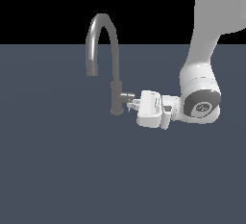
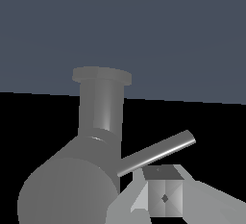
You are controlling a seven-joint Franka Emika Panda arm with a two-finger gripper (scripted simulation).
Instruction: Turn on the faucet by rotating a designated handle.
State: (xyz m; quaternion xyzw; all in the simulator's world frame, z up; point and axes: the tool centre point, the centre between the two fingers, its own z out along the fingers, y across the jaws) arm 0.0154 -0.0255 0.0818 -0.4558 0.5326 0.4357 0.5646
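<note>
Your gripper (image 1: 131,105) lies level at the handle (image 1: 127,95), its fingers (image 2: 165,196) just beside the thin lever pin (image 2: 156,153); whether they clasp it or stand released, you cannot tell. The handle projects from the faucet (image 1: 115,95) toward the exterior view's right. The faucet stands upright on the dark surface (image 1: 72,170).

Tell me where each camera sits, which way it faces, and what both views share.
Exterior view: off the arm, looking across the floor at the faucet; the arm's white links and gripper reach in from the exterior view's right.
Wrist view: on the wrist, close up on the handle and tap body; one fingertip shows.
Shared: faucet, handle, gripper.
</note>
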